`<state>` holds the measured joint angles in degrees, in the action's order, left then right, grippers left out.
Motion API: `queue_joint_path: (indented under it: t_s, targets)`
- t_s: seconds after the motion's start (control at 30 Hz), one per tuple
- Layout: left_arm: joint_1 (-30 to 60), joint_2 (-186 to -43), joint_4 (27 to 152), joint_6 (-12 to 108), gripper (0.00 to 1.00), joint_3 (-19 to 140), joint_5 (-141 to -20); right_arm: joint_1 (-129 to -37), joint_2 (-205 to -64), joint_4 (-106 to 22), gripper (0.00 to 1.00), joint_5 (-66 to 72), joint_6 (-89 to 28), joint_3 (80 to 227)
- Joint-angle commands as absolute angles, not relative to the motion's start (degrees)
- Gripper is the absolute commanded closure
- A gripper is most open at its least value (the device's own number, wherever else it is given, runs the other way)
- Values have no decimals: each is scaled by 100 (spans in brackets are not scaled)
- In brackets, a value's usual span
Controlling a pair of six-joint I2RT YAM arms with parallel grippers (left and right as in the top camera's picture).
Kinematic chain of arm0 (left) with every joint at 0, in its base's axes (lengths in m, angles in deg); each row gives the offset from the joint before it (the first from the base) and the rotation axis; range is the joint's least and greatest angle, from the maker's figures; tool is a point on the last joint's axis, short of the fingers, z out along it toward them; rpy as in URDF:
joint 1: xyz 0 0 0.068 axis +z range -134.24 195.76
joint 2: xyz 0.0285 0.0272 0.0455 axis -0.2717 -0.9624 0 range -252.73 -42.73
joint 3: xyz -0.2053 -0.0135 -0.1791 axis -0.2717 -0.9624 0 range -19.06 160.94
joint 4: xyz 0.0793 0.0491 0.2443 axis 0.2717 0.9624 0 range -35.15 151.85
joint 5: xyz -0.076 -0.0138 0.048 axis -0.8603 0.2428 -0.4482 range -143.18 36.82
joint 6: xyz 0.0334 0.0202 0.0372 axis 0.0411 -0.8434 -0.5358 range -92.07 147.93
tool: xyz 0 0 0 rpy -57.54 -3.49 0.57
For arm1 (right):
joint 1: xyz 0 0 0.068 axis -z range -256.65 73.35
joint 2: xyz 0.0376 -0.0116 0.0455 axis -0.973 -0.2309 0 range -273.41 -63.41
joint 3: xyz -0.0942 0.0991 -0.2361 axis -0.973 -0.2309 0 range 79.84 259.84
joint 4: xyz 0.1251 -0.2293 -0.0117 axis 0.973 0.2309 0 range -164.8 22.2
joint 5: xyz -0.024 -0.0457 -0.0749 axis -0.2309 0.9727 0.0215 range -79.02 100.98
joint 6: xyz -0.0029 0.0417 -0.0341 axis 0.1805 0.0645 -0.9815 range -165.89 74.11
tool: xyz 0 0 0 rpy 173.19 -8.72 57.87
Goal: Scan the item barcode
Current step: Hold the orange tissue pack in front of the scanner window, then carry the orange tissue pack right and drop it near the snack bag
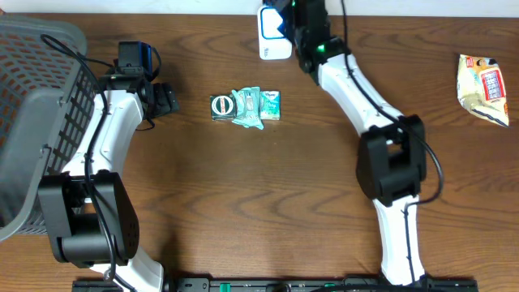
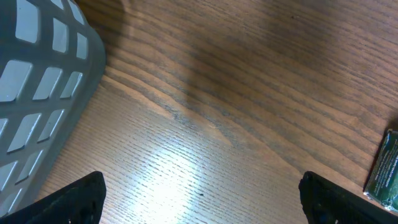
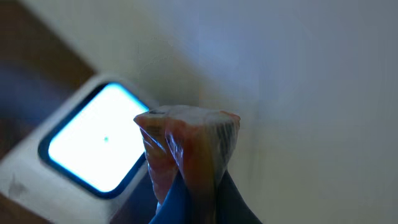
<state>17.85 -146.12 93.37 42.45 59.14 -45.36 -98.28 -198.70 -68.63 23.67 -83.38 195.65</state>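
My right gripper [image 1: 290,23] is at the table's far edge, shut on a small packet in clear crinkled wrap with orange inside [image 3: 189,146]. It holds the packet right over the white barcode scanner [image 1: 274,42]. The scanner's window [image 3: 99,146] glows bright white-blue just left of the packet in the right wrist view. The fingers [image 3: 186,205] pinch the packet's lower end. From overhead the arm hides the packet. My left gripper [image 1: 166,99] hovers open over bare wood at the left, its dark fingertips [image 2: 74,202] wide apart with nothing between them.
Green packets [image 1: 246,106] lie together mid-table, and one shows at the right edge of the left wrist view [image 2: 387,171]. A beige snack bag [image 1: 484,88] lies at far right. A grey mesh basket [image 1: 36,122] fills the left side, close to the left arm.
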Motion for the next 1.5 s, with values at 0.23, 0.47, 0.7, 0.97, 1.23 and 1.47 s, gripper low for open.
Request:
queue_joint_path:
  t_s: [0.23,0.47,0.7,0.97,1.23,1.47]
  targets:
    - [1785,-14614,9339,4169,3,5881,-4506,-9904,-20110,-7108,99,2133,-8732,19635]
    - [1785,-14614,9337,4169,2,5881,-4506,-10035,-20110,-7532,99,2102,-9033,19635]
    - [1785,-14614,9339,4169,2,5881,-4506,-10096,-20285,-7674,99,2048,-9438,19635]
    - [1785,-14614,9339,4169,2,5881,-4506,-10031,-20270,-7722,99,2365,-8920,19642]
    - [1785,-14614,9339,4169,2,5881,-4506,-9751,-19424,-7307,99,3029,-7899,19642]
    - [1785,-14614,9339,4169,2,5881,-4506,-8566,-19002,-4636,99,3062,-7226,19635]
